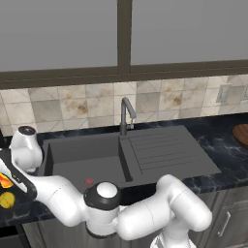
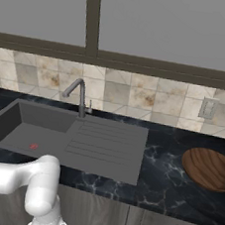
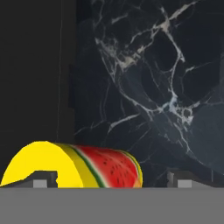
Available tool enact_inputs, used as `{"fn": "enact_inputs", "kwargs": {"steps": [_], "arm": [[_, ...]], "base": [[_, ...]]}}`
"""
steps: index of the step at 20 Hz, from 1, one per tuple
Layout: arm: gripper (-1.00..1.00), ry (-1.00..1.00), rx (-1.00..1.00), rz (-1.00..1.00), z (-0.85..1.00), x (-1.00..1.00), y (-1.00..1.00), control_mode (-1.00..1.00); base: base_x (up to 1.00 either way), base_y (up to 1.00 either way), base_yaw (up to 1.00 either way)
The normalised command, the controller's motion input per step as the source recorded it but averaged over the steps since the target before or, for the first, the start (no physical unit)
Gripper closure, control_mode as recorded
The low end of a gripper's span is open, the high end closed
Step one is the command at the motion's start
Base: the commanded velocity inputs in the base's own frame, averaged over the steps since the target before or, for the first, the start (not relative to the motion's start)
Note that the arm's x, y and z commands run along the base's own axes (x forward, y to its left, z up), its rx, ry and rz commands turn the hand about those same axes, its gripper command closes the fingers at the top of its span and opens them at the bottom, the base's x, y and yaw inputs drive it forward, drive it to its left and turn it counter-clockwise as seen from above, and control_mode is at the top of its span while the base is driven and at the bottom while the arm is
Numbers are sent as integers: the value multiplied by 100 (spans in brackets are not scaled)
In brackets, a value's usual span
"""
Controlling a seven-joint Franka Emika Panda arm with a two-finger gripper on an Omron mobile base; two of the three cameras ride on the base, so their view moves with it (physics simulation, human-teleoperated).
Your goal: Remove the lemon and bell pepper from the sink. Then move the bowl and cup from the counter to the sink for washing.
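The yellow cup with its red watermelon mark lies low in the hand view, between the two fingertips of my open gripper, which do not touch it. In the left base view my arm reaches to the far left edge, where the cup and a plain yellow lemon sit on the dark counter. The dark grey sink holds no fruit. The brown wooden bowl rests on the counter at the right. The bell pepper is out of view.
A grey curved faucet stands behind the sink, beside the ribbed drainboard. A flat dull reddish disc lies on the basin floor. A tiled wall and a window run along the back of the black marble counter.
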Motion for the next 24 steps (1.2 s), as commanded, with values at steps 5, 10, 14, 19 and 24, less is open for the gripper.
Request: {"fn": "enact_inputs", "kwargs": {"steps": [5, 10, 14, 19, 24], "arm": [[-100, 15, 0, 0, -21, 0, 1, -100], [-100, 14, 0, 0, -23, 0, 0, -100], [-100, 10, 0, 0, -21, 0, 0, -100], [100, 2, -1, 0, -22, -8, 1, -100], [100, 0, -6, 0, -21, -21, 1, -100]], "base": [[0, 0, 0], [0, 0, 0], [0, 0, 0], [0, 0, 0], [0, 0, 0]]}}
